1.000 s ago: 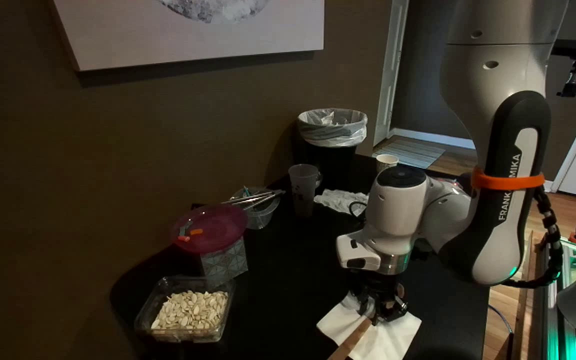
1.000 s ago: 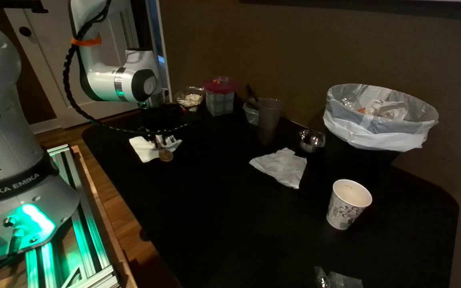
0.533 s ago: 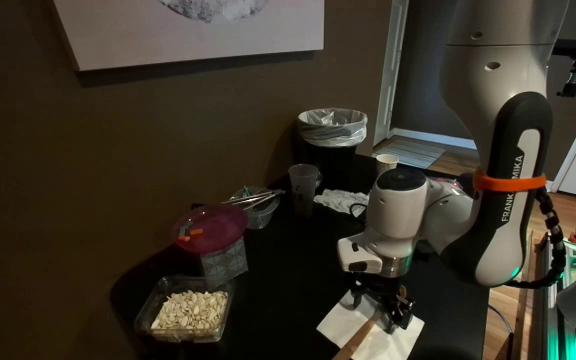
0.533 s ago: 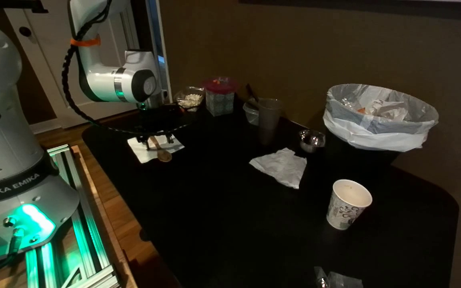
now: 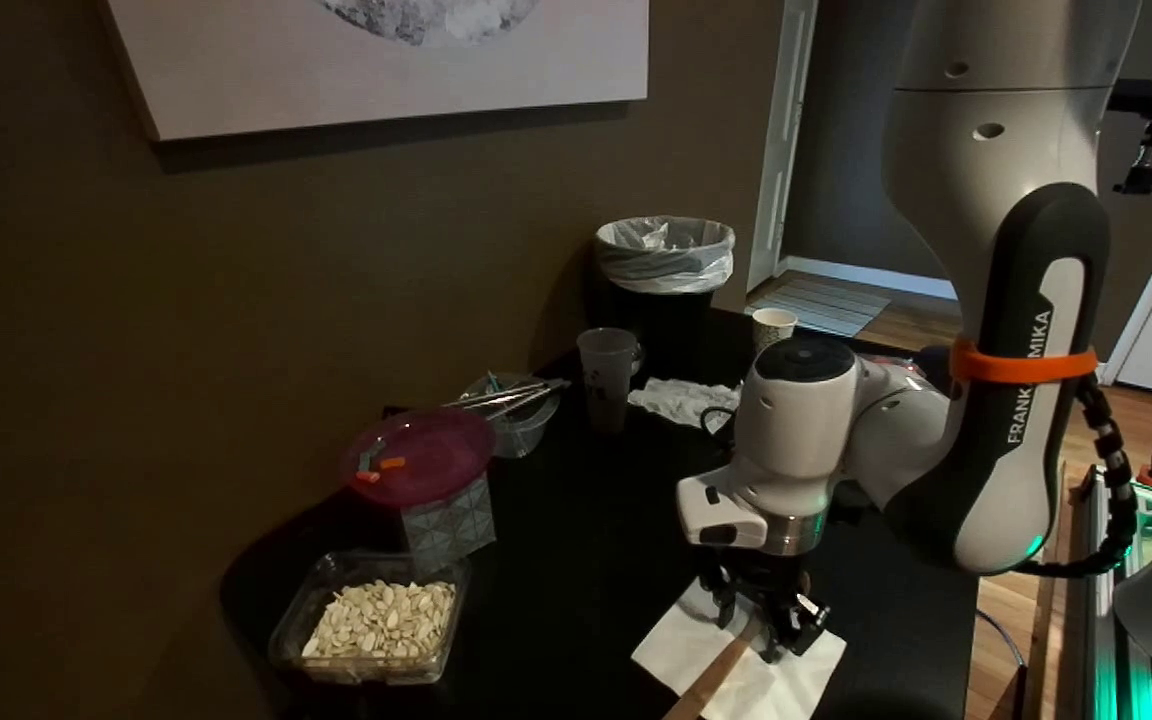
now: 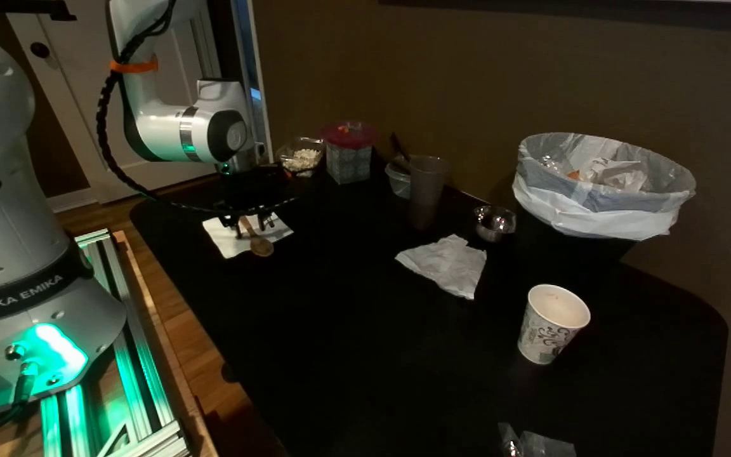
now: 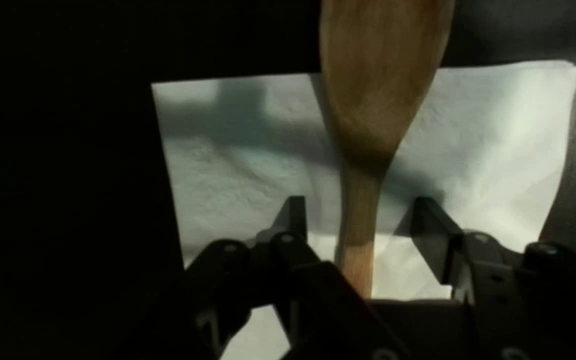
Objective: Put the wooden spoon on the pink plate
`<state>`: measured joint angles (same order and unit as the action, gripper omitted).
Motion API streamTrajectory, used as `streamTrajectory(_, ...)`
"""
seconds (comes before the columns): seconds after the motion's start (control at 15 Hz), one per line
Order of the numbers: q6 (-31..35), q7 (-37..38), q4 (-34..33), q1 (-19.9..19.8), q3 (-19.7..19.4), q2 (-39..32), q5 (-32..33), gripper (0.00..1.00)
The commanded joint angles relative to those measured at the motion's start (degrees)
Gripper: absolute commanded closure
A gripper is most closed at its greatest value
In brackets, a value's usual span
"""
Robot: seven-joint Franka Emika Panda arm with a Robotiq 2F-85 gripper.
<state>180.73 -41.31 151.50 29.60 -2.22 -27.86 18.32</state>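
Observation:
The wooden spoon lies across a white napkin (image 5: pixel 791 685) on the black table. Its handle (image 5: pixel 708 685) shows in an exterior view, its bowl (image 6: pixel 261 247) in an exterior view, and bowl and neck (image 7: pixel 383 65) in the wrist view. My gripper (image 7: pixel 361 215) is open, pointing down, with one finger on each side of the spoon's upper handle and gaps on both sides. It shows low over the napkin in both exterior views (image 5: pixel 748 634) (image 6: pixel 250 230). The pink plate (image 5: pixel 436 460) rests on a patterned box, with small orange and grey pieces on it; it also shows in an exterior view (image 6: pixel 359 138).
A clear tub of pale seeds (image 5: pixel 376 620) stands in front of the patterned box (image 5: pixel 451 520). Beyond the plate are a clear bowl with utensils (image 5: pixel 521 430) and a tall cup (image 5: pixel 606 380). A crumpled napkin (image 6: pixel 445 263), metal bowl (image 6: pixel 494 223), paper cup (image 6: pixel 549 327) and lined bin (image 6: pixel 600 209) stand farther along.
The gripper's fingers were close together at the spoon a second ago, then spread apart, and now sit slightly closer again. The spoon's bowl has shifted slightly and the handle shows more.

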Motion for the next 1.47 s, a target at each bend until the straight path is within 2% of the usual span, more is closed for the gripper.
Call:
streamTrajectory(0.0,-0.7,0.2,1.2,1.0,-0.9,1.7,0.1,0.72)
streamTrajectory(0.07,-0.6,0.2,1.4,1.1,-0.9,2.1,0.2,0.78)
streamTrajectory(0.27,-0.6,0.2,1.6,1.2,-1.1,2.7,0.2,0.81)
streamTrajectory(0.33,-0.6,0.2,1.7,1.3,-1.2,2.9,0.2,0.77)
streamTrajectory(0.4,-0.7,0.2,1.6,1.3,-1.2,3.0,0.2,0.89)
streamTrajectory(0.6,-1.1,0.4,1.7,1.3,-1.2,3.5,0.0,1.00)
streamTrajectory(0.67,-1.6,0.1,2.2,0.0,0.2,4.3,-0.1,0.97)
streamTrajectory(0.73,-2.9,2.8,2.7,-2.1,1.6,6.1,3.2,0.96)
streamTrajectory(0.93,-6.2,3.5,4.2,-6.5,6.2,10.4,3.5,0.96)
streamTrajectory(1.07,-8.0,4.1,4.5,-10.7,11.0,12.7,2.3,0.96)
streamTrajectory(1.13,-9.0,1.1,4.1,-11.7,13.5,13.6,-2.4,0.96)
streamTrajectory(1.27,-11.8,0.6,2.3,-14.4,18.6,15.2,-6.0,0.96)
streamTrajectory(1.4,-14.2,1.4,0.2,-15.4,22.2,17.2,-10.4,0.96)
